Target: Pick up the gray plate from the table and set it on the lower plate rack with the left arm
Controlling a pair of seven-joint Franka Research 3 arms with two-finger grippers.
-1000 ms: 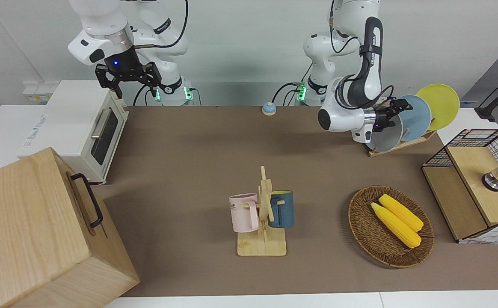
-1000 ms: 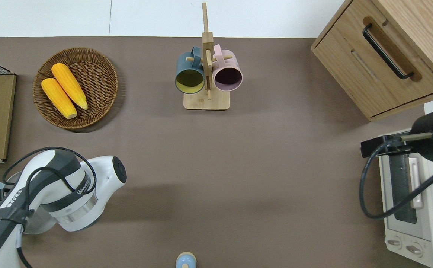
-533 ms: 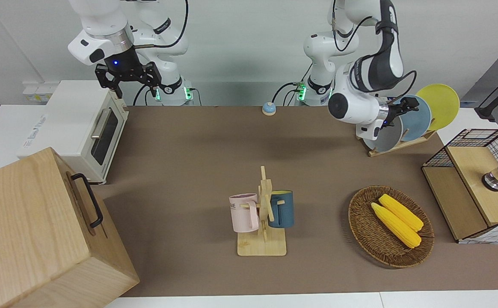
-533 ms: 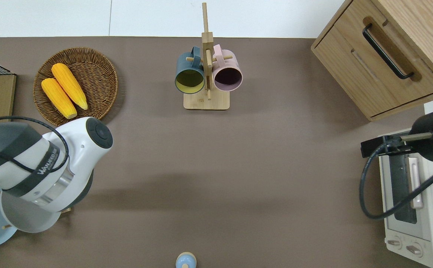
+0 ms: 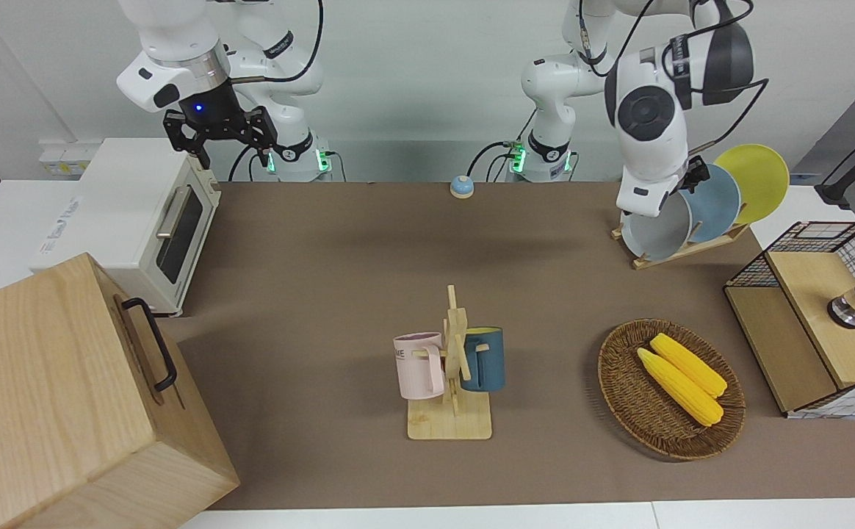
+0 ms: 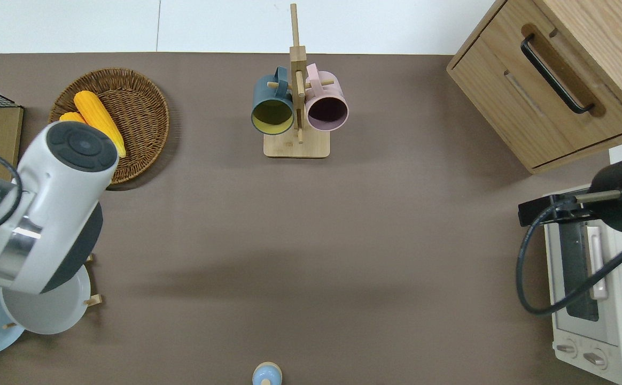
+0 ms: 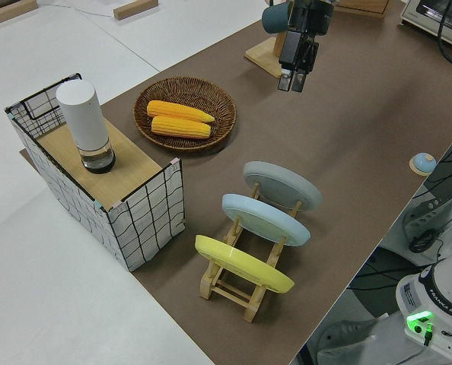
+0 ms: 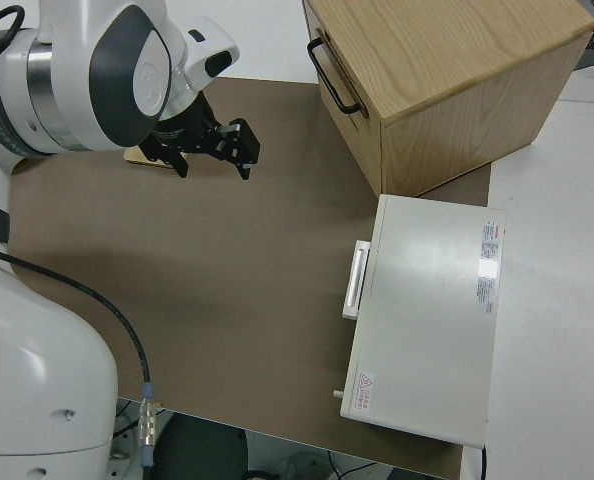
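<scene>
Now the gray plate [image 7: 282, 185] stands tilted in the lowest slot of the lower plate rack [image 7: 245, 283], leaning on its pegs. On that rack, the light blue plate [image 7: 265, 219] sits in the next slot up and the yellow plate [image 7: 243, 264] in the top slot. The left gripper [image 7: 295, 78] is up in the air, clear of the rack and touching no plate; its fingers hang wide open with nothing between them. The left arm [image 5: 651, 110] rises over the rack's end of the table. The wicker basket [image 5: 671, 389] with two corn cobs lies farther from the robots than the rack. The right arm is parked; its gripper [image 8: 209, 151] is spread wide and empty.
</scene>
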